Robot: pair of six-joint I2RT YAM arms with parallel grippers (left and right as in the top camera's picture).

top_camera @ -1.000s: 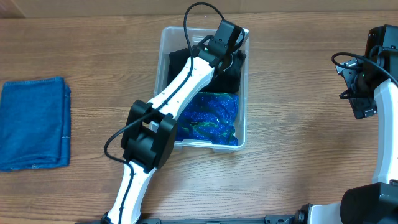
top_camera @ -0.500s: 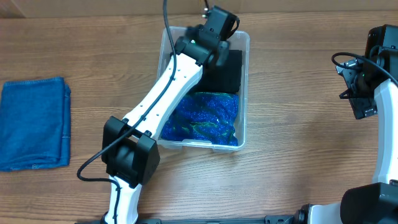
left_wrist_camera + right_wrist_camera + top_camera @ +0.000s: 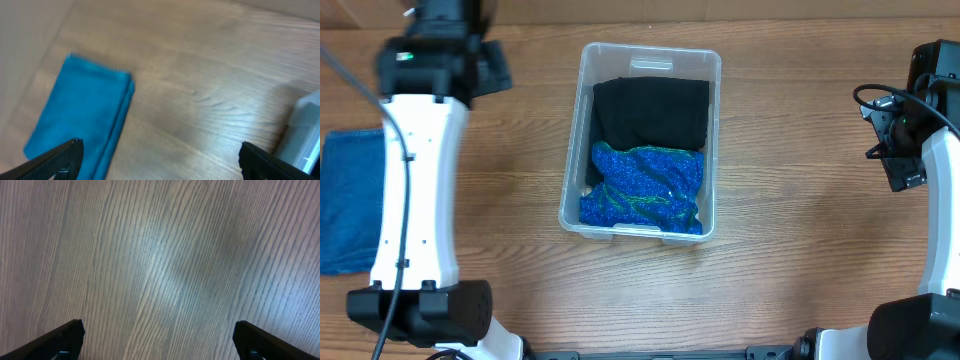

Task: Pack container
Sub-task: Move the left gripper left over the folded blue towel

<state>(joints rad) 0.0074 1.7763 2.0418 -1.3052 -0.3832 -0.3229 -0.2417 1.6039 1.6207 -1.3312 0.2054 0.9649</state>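
The clear plastic container stands mid-table. A black cloth fills its far half and a blue-and-green patterned cloth its near half. A folded blue towel lies flat at the table's left edge. My left gripper hangs open and empty over bare wood between the towel and the container's corner. My right gripper is open too, above bare wood well to the right of the container, holding nothing.
The left arm's white links stretch along the table's left side, partly over the towel. The right arm stands at the right edge. A pale wall runs behind the table's far edge.
My left arm has come out of the container and swung far left toward the towel, its jaws widening. The black cloth stays in the container. The right arm has not moved.
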